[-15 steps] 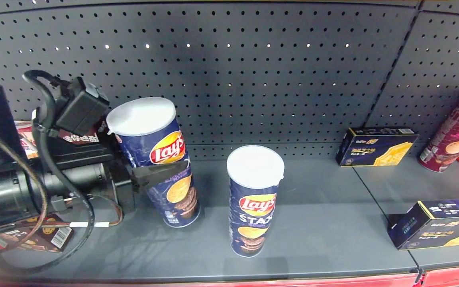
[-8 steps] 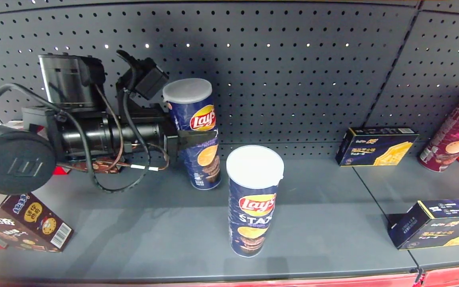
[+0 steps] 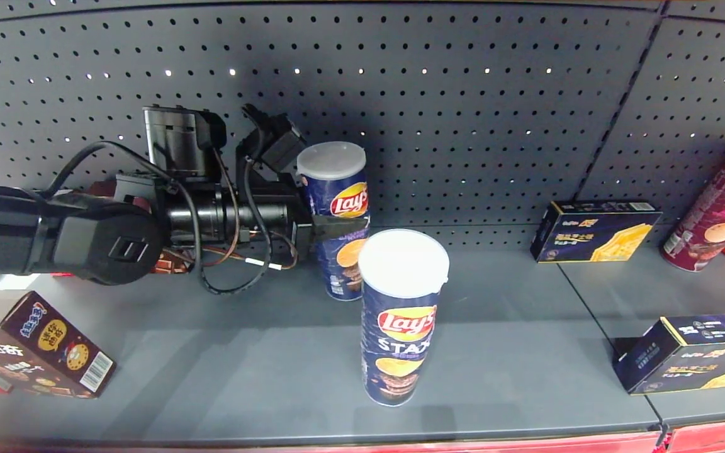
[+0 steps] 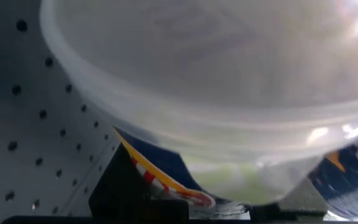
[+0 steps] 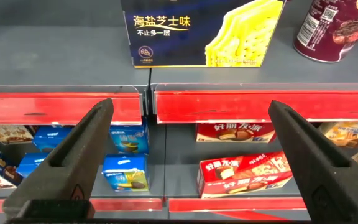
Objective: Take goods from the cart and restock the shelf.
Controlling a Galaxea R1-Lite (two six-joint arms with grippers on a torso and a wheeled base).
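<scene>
The left arm is carrying its can [image 3: 335, 189] farther in across the shelf [image 3: 243, 377] than half a second ago, from the left side toward the back, and the can is now sitting lower, close to the pegboard [image 3: 463, 126]. The arm is reaching in level from the left, with the left gripper [image 3: 337, 225] clamping the can around its middle, one finger [image 3: 340, 226] lying across the front of the label. The can is standing upright, just behind and left of the second can [image 3: 402, 314], which is standing free near the shelf's front; whether the held can's base is touching the shelf cannot be told. In the left wrist view its white lid [image 4: 210, 93] is looming close. The right gripper [image 5: 191, 162] is hanging with its fingers spread wide, holding nothing, facing the red shelf edge [image 5: 229, 106] below a dark blue box [image 5: 197, 31]. A cookie box [image 3: 54, 346] is lying at the shelf's left front.
</scene>
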